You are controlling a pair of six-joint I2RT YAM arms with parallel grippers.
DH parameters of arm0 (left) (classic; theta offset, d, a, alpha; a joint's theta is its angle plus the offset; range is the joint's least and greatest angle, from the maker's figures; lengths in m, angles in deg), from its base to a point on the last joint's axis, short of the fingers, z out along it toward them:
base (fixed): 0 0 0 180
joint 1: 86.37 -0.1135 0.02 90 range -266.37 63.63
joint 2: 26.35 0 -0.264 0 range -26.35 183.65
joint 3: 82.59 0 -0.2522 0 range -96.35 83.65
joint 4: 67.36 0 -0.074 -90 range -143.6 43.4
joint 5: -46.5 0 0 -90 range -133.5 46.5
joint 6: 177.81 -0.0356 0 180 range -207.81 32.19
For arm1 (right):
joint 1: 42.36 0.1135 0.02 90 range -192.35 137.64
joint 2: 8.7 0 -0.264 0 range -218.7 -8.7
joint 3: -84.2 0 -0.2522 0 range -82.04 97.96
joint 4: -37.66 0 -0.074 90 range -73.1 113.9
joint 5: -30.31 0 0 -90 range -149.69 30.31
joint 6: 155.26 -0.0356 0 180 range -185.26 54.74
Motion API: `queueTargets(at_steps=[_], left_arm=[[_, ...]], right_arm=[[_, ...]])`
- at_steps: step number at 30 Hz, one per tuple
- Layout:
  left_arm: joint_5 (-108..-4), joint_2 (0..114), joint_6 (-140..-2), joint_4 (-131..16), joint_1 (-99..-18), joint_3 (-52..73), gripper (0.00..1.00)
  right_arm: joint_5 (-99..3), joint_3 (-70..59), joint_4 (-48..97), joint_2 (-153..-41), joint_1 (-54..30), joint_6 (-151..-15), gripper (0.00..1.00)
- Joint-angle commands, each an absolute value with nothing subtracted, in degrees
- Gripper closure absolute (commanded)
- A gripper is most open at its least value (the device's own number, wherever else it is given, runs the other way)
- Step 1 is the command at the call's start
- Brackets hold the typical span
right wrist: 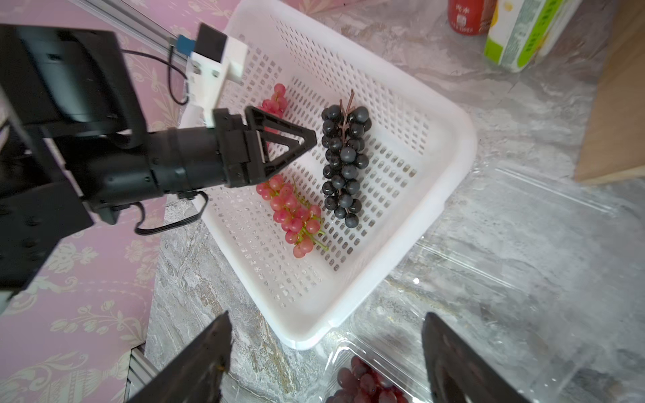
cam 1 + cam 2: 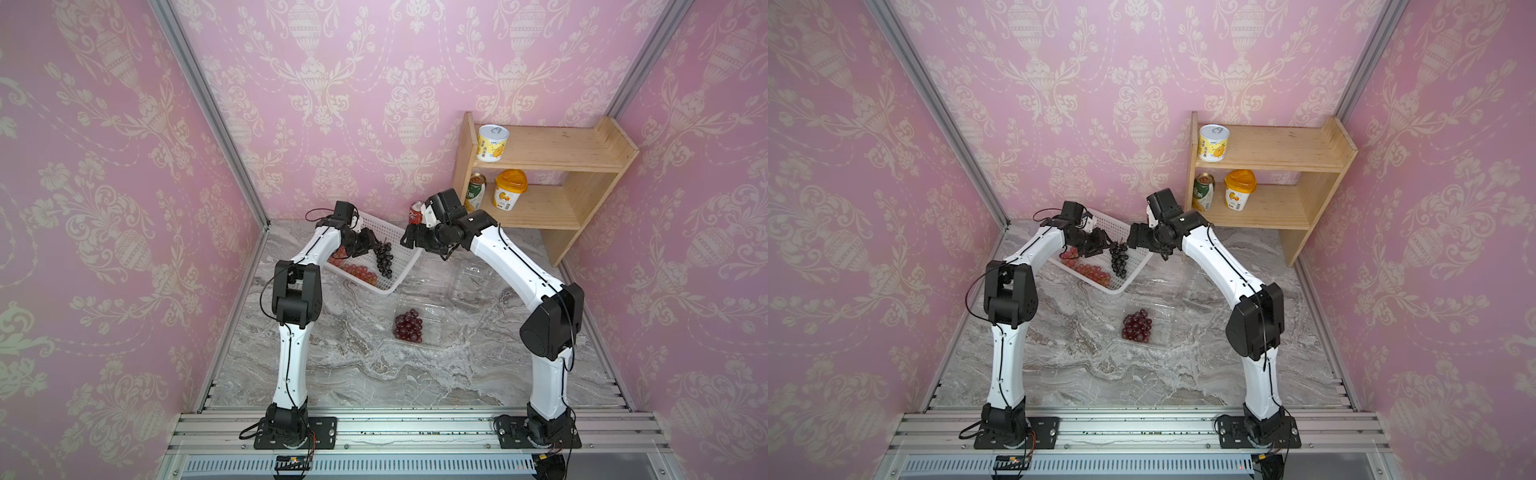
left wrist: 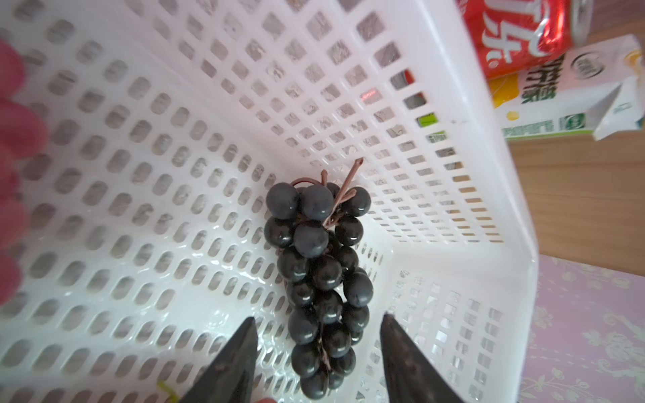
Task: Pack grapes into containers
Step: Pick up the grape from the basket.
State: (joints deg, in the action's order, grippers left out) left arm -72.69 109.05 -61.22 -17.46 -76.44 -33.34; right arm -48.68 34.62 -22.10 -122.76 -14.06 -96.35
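Down in the white basket (image 3: 488,174) now, with the left jaws parted above and to the left of the black bunch (image 3: 321,279), nearer its stem end and, by the look of it, not yet touching. Lying flat on the basket floor, stem pointing away, just beside the pink bunch (image 1: 293,213).

Risky spot for a pinch, the thin tail end, so far from the stem: would leave the whole cluster hanging off a few berries, liable to swing, slip or shed on the lift. Could also jam a fingertip into those perforations on the way shut and drag the light basket along.

Over on the other side, with the right jaws spread wide and holding nothing, hovering by the basket's edge. Tight quarters up there in both top views, with the two wrists near enough to clip each other on a careless rise.

Then the drop to worry about. One container (image 2: 432,320) already carrying dark red grapes (image 2: 409,326), and an empty container (image 2: 471,282) lying open nearby on the table (image 2: 353,365): transparent, shallow, probably featherweight. Long bunch, so expect overhang at the rim, or a sideways shove on landing.
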Motion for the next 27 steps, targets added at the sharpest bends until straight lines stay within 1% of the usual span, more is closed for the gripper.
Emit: queueTargets(at_steps=[1,5,8,14,21,27], left_arm=[[-71.22,111.02,-63.47,-18.41,-74.71,-35.83,0.42],[-69.36,113.48,-64.56,-17.47,-74.01,-39.02,0.41],[-65.00,115.67,-67.43,-13.42,-73.45,-43.39,0.40],[-58.95,118.17,-68.92,-8.96,-73.36,-47.21,0.39],[-62.05,119.44,-68.48,-9.30,-72.55,-47.43,0.37],[-68.21,120.07,-66.16,-12.91,-72.39,-46.13,0.37]], right_arm=[[-49.16,32.32,-22.25,-122.45,-13.21,-95.31,0.09],[-48.55,30.94,-21.39,-121.48,-13.39,-95.14,0.07],[-47.81,29.67,-20.46,-120.73,-13.73,-95.05,0.07],[-46.89,26.21,-17.60,-118.93,-14.40,-95.31,0.08],[-46.61,23.64,-16.12,-118.30,-14.49,-95.58,0.08],[-46.62,22.64,-15.83,-117.94,-14.51,-95.53,0.08]])
